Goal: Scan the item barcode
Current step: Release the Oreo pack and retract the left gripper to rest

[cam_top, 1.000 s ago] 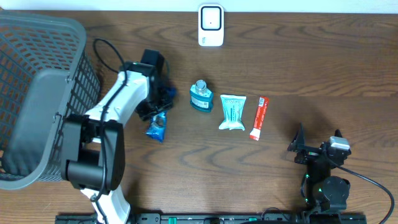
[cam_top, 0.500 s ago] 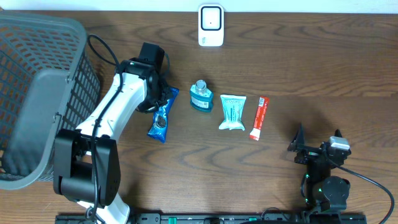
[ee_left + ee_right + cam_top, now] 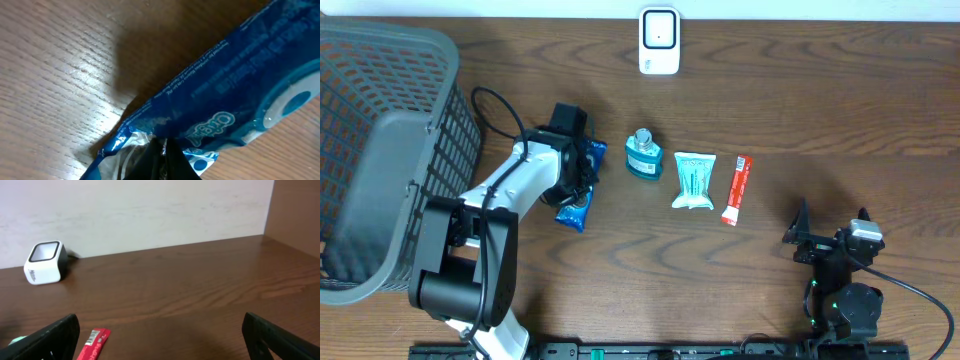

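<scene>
The left fingers (image 3: 161, 159) are closed tight on a blue packet (image 3: 235, 85), which is pinched near its middle and stretches away from them over the table (image 3: 60, 75). Whether the packet rests on the wood cannot be told. A bottle (image 3: 643, 155) and a pale pouch (image 3: 694, 180) are set just to the right of these fingers. The right fingers (image 3: 52, 337) are spread wide and nothing is held; a red stick (image 3: 92, 345) lies just ahead of them, and the scanner (image 3: 45, 262) is seen farther off, well apart.
</scene>
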You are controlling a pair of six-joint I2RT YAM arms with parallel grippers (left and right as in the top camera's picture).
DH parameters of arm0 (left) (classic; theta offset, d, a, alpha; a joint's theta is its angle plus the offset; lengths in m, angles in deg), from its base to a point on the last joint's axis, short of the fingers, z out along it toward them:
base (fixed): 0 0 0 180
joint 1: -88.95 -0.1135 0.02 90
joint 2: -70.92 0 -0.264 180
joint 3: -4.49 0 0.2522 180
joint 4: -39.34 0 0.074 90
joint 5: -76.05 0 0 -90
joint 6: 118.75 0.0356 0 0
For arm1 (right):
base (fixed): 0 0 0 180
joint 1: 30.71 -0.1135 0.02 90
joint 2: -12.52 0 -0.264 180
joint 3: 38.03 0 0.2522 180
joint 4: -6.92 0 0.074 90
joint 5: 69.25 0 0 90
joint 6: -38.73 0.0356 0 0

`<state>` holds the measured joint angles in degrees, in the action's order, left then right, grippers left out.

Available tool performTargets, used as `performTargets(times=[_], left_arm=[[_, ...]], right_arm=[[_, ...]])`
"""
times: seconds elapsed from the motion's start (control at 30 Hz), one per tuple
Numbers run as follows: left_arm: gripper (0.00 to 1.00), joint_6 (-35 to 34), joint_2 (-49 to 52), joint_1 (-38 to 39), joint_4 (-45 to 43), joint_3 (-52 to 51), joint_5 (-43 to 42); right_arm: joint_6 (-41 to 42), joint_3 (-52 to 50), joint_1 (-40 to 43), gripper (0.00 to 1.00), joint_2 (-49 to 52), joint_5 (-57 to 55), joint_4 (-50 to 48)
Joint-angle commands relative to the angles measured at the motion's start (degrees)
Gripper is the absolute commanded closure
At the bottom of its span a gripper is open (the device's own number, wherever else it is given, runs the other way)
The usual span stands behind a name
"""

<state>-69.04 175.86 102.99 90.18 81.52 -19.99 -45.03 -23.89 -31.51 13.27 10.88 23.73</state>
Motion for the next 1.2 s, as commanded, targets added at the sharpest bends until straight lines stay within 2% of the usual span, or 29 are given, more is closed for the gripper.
performTargets(times=[0.0,0.1,0.13,0.2,0.23,0.27,0.43,0.63,0.77,0.83,0.9,0.97,1.03,1.17], left_arm=[[0.93,-1.0,0.3,-0.3,2.6,-1.1,3.5],[0.91,-0.7,-3.2,-0.6,5.9,2.3,4.5],[0.74,-0.4,-4.7,-0.6,6.8,3.6,5.5],[0.48,1.1,-9.1,-0.6,8.4,7.1,8.0],[0.18,3.2,-13.9,-0.5,9.1,11.1,9.9],[0.02,4.5,-16.6,-0.5,9.0,13.3,10.6],[0.02,12.0,-28.0,-0.6,4.6,23.8,11.7],[0.02,26.8,-40.0,-0.6,-11.0,30.1,12.9],[0.02,33.5,-46.0,-0.6,-20.0,30.3,25.6],[0.02,42.2,-48.2,-0.6,-22.2,30.4,32.1],[0.02,50.4,-49.9,-0.6,-21.5,30.4,36.6],[0.02,54.3,-51.2,-0.6,-18.0,30.4,41.1],[0.02,55.3,-52.3,-0.6,-12.9,30.3,44.5],[0.02,52.6,-57.2,-0.6,-11.0,27.3,39.7]], right_arm=[[-0.7,0.0,1.1,0.01,0.0,-0.1,0.2],[-0.7,0.0,1.1,0.01,0.0,-0.1,0.2],[-0.7,0.0,1.1,0.01,0.0,-0.1,0.2],[-0.7,0.0,1.1,0.01,0.0,-0.1,0.2],[-0.8,0.0,1.1,0.01,0.0,-0.1,0.2],[-0.7,0.0,1.1,0.01,0.0,-0.1,0.2],[-0.7,0.0,1.1,0.01,0.0,-0.1,0.2],[-0.7,0.0,1.1,0.01,0.0,-0.1,0.2],[-0.7,0.0,1.1,0.01,0.0,-0.1,0.2],[-0.8,0.0,1.1,0.01,0.0,-0.1,0.2],[-0.8,0.0,1.1,0.01,0.0,-0.1,0.2],[-0.8,0.0,1.1,0.01,0.0,-0.1,0.2],[-0.8,0.0,1.1,0.01,0.0,-0.1,0.2],[1.1,0.0,1.1,0.01,0.0,0.8,-1.7]])
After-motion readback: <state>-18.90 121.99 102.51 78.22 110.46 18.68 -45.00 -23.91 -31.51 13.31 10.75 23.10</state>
